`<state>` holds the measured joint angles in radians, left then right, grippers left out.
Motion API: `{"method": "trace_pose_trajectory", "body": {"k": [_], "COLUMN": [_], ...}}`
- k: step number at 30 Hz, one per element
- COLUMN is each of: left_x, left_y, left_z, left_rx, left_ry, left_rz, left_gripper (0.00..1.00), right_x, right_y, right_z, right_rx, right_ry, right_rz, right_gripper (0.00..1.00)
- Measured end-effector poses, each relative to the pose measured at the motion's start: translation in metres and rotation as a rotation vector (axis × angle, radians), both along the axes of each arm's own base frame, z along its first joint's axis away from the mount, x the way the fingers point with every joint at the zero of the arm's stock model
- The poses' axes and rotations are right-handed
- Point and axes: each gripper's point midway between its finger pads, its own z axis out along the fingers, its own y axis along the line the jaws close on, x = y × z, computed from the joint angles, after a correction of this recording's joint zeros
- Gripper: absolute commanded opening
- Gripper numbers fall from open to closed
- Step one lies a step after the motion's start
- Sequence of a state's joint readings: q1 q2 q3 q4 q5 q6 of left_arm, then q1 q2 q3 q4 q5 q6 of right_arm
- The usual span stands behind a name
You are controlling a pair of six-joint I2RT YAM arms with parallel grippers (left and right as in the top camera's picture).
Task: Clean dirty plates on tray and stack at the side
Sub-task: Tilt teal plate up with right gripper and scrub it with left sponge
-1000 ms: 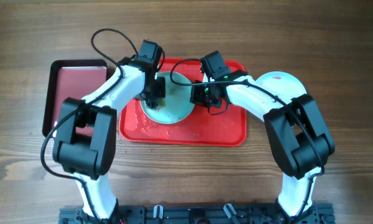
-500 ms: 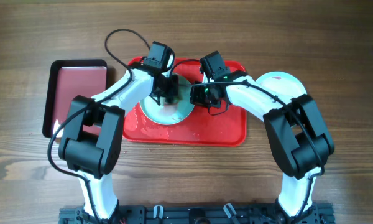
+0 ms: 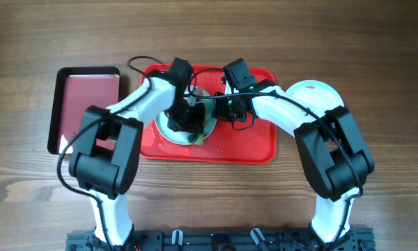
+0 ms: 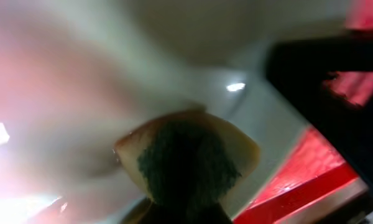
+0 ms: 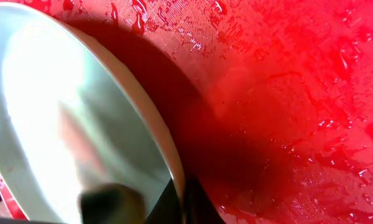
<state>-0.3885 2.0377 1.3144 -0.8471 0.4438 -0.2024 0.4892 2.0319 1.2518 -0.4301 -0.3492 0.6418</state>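
Observation:
A light blue plate [image 3: 164, 125] sits on the wet red tray [image 3: 244, 143]. My right gripper [image 3: 226, 106] is shut on its right rim; in the right wrist view the rim [image 5: 174, 168] runs between my fingers [image 5: 202, 205]. My left gripper [image 3: 187, 117] is at the plate's front right edge, shut on a yellow sponge with a dark green scrub face [image 4: 186, 162], pressed against the plate's face [image 4: 81, 93]. The sponge also shows blurred in the right wrist view [image 5: 109, 202]. A white plate [image 3: 313, 92] lies on the table to the right, partly under my right arm.
A smaller black-rimmed maroon tray [image 3: 83, 104] lies left of the red tray. Red drops and water cover the red tray's floor [image 5: 286, 93]. Bare wooden table [image 3: 376, 56] lies all around.
My left gripper has swept with the sponge from the plate's left edge across to its front right edge. The right gripper has kept its hold on the rim.

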Motion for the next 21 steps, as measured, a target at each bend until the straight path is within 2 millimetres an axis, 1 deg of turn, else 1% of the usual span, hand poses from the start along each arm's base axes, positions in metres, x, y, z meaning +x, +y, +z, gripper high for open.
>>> {"method": "trace_pose_trajectory", "body": {"k": [2,4,6,7,8,10,12,13,14,15,17,18,19,20,21], "left_x": [0.008,0.032,0.053,0.069,0.076,0.093,0.099,0.093,0.086,0.07,0.049,0.034,0.023,0.008,0.001], "left_y": [-0.014,-0.016,-0.013,-0.006,0.001,0.028,0.062,0.081,0.09,0.098,0.099,0.095,0.088,0.073,0.061], "left_z": [-0.001,-0.001,0.0,0.001,0.0,0.0,-0.001,-0.001,-0.001,-0.002,-0.003,-0.003,-0.003,-0.003,-0.003], "left_rx": [-0.021,-0.006,0.012,0.027,0.042,0.112,0.23,0.303,0.348,0.413,0.458,0.467,0.455,0.417,0.384], "left_ry": [-0.06,-0.145,-0.214,-0.263,-0.276,-0.296,-0.281,-0.247,-0.218,-0.165,-0.096,-0.05,-0.018,0.022,0.031], "left_rz": [-0.027,0.04,0.101,0.146,0.177,0.297,0.451,0.532,0.568,0.592,0.555,0.499,0.443,0.352,0.288], "left_gripper": [0.04,0.04,0.04,0.04,0.04,0.04,0.04,0.04,0.04,0.04,0.04,0.04,0.04,0.04,0.04], "right_x": [0.0,0.0,0.0,0.0,0.0,0.0,0.0,0.0,0.001,0.001,0.0,0.0,0.0,0.0,0.0], "right_y": [0.0,0.0,0.0,0.0,0.0,0.0,0.0,0.0,0.0,0.0,0.001,0.001,0.001,0.001,0.001], "right_z": [0.0,0.0,0.0,0.0,0.0,0.0,0.0,0.0,0.0,0.0,0.0,0.0,0.0,0.0,0.0], "right_rx": [0.002,0.002,0.002,0.002,0.002,0.002,0.002,0.002,0.002,0.004,0.004,0.004,0.004,0.004,0.004], "right_ry": [0.002,0.001,0.001,0.001,0.001,0.001,0.001,0.0,0.0,-0.001,-0.002,-0.002,-0.004,-0.004,-0.004], "right_rz": [0.001,-0.002,-0.002,-0.002,-0.002,-0.002,-0.002,-0.002,-0.002,-0.002,0.004,0.009,0.012,0.013,0.013], "right_gripper": [0.04,0.04,0.04,0.04,0.05,0.04,0.04,0.04,0.04,0.04,0.04,0.04,0.05,0.04,0.04]}}
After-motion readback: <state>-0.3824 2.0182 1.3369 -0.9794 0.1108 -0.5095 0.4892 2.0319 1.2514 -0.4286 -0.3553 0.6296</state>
